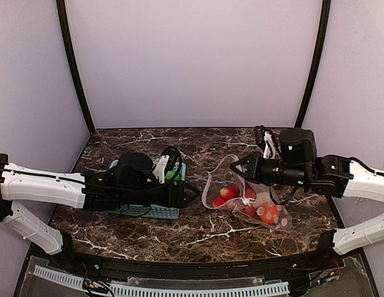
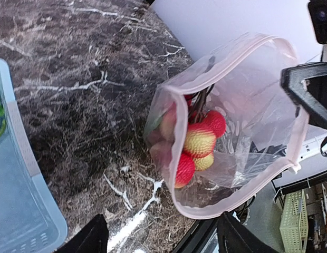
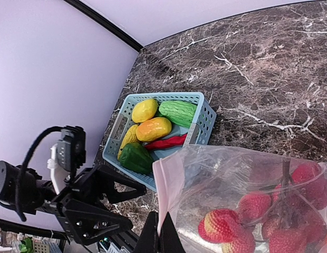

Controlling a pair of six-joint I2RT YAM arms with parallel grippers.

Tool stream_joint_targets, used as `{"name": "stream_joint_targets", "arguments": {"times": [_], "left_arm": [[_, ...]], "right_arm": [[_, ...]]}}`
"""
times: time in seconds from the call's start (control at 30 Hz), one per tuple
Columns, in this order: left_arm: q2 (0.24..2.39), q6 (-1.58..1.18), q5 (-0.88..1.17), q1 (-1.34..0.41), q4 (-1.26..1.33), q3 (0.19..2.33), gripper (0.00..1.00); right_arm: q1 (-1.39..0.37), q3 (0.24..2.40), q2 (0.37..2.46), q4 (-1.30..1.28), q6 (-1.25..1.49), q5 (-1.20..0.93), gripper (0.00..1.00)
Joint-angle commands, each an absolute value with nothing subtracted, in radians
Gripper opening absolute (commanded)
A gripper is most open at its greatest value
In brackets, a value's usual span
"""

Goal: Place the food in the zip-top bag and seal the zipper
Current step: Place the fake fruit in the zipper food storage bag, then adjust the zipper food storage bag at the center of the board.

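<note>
Bag [image 2: 248, 105] held open at right, left gripper [image 1: 193, 194] empty just beside the basket [image 3: 203, 113].
The right gripper [image 3: 159, 234] is pinched on the bag's rim; lychees [image 2: 199, 139] lie inside. The left jaws stand apart, holding nothing. Best to lift the basket's peppers [image 3: 153, 128], cucumber [image 3: 176, 112] and chili [image 3: 166, 142] singly, releasing each well past the rim. The zipper [image 2: 216, 59] is hard to trace; from above, the left arm hides most of the basket.

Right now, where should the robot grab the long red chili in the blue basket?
Probably across its narrow middle, coming straight down from above: the red chili lies flat on the floor of the basket, with the orange pepper close alongside, so a sideways approach looks blocked.
</note>
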State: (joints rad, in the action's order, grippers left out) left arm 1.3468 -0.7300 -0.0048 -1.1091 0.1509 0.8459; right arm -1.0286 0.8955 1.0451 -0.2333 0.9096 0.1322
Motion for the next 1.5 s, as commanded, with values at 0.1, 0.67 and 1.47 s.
{"name": "stream_joint_targets", "arguments": {"times": [0.1,0.67,1.47], "left_arm": [[1.41,-0.906,0.056,-1.112,0.281,0.803,0.73],[1.546,-0.95,0.165,-1.112,0.414,0.883,0.17],[1.495,-0.735,0.137,-1.048,0.087,1.209,0.01]], "right_arm": [[-1.035,0.914,1.052,-0.202,0.895,0.142,0.0],[-1.037,0.917,1.05,-0.212,0.891,0.148,0.0],[-1.037,1.01,0.903,-0.455,0.818,0.337,0.0]]}}
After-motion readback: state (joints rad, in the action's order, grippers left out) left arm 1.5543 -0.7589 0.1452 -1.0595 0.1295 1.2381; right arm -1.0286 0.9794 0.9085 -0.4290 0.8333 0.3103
